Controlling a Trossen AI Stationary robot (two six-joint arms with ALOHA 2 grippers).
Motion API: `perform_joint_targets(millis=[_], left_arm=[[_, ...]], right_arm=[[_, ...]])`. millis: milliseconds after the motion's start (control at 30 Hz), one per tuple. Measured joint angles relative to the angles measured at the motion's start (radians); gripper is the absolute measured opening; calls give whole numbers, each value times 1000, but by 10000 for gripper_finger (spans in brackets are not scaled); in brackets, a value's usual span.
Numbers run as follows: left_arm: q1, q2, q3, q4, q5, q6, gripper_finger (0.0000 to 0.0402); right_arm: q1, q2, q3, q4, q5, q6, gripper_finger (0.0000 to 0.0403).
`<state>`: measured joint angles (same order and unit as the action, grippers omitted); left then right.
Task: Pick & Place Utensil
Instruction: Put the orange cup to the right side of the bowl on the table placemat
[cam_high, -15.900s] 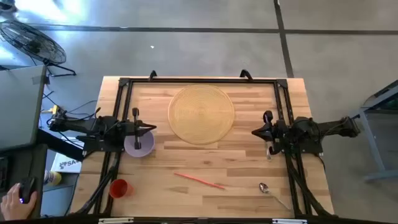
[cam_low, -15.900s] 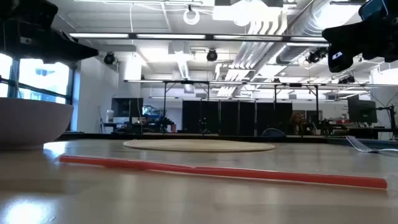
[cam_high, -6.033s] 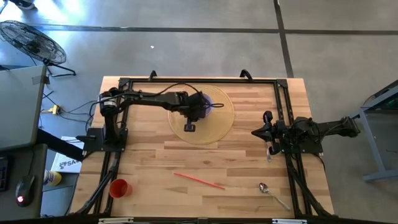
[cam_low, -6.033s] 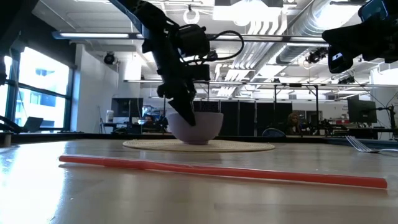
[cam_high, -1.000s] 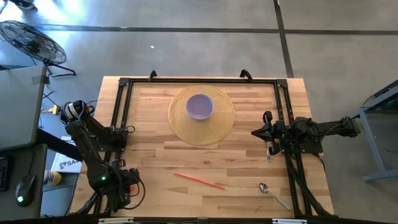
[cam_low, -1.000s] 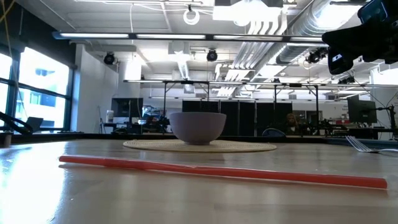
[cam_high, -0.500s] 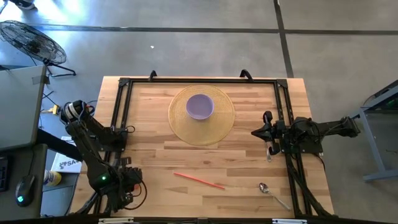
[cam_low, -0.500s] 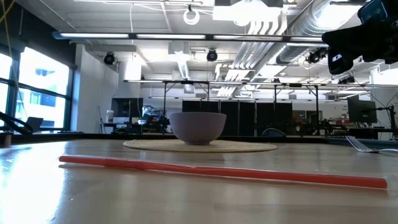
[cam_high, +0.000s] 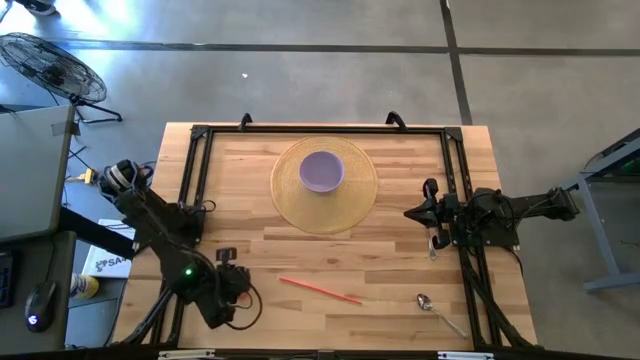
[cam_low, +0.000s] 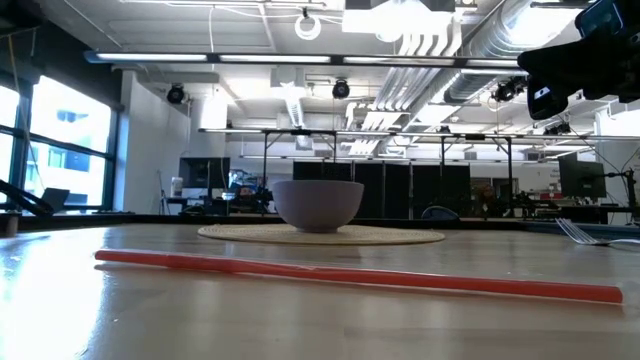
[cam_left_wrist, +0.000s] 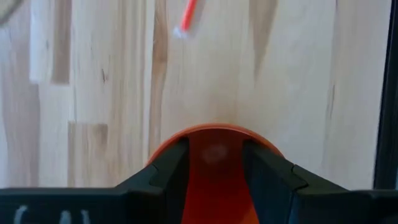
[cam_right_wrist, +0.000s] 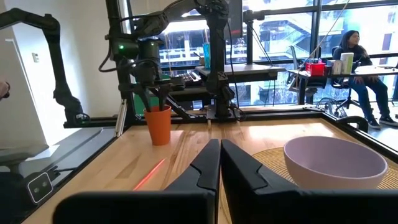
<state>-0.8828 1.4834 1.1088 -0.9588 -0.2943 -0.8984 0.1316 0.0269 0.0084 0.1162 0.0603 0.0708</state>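
Note:
An orange cup (cam_left_wrist: 214, 186) sits around the fingers of my left gripper (cam_high: 232, 283) near the table's front left. It also shows in the right wrist view (cam_right_wrist: 158, 127), upright under that gripper. A red straw (cam_high: 320, 290) lies flat on the table to the right of the cup. A spoon (cam_high: 432, 305) lies at the front right and a fork (cam_high: 432, 243) lies by the right arm. A purple bowl (cam_high: 322, 171) stands on a round woven mat (cam_high: 300, 205). My right gripper (cam_right_wrist: 219, 152) is shut and empty at the table's right side. My left gripper comes at the orange cup from above, pointing down, with its two fingers inside the cup's rim (cam_left_wrist: 214, 129). The fingers hide the exact place of contact. The cup stays upright; I cannot tell whether it is clear of the table.
Black frame rails run along the table's left, right and far sides (cam_high: 195, 180). Bare wood lies between the straw and the mat (cam_high: 330, 250). A person sits in the room beyond the table (cam_right_wrist: 357, 56).
My left gripper has gone toward the table's front edge, and now has the orange cup around its fingers. My right arm has kept still.

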Motion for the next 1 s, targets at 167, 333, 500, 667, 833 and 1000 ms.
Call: perform_joint_targets(millis=[167, 333, 500, 667, 833, 1000], left_arm=[[51, 0, 0, 38, -26, 93, 142], [94, 1, 0, 91, -95, 208, 142], [123, -1, 0, 148, -114, 300, 142], [124, -52, 7, 116, -104, 268, 142], [67, -107, 88, -33, -51, 84, 142], [-36, -114, 124, -131, 96, -161, 142]], right_arm=[[0, 0, 0, 0, 0, 0, 9], [0, 0, 0, 0, 0, 0, 5], [0, 0, 0, 0, 0, 0, 5], [0, 0, 0, 0, 0, 0, 5], [0, 0, 0, 0, 0, 0, 3], [0, 0, 0, 0, 0, 0, 4]])
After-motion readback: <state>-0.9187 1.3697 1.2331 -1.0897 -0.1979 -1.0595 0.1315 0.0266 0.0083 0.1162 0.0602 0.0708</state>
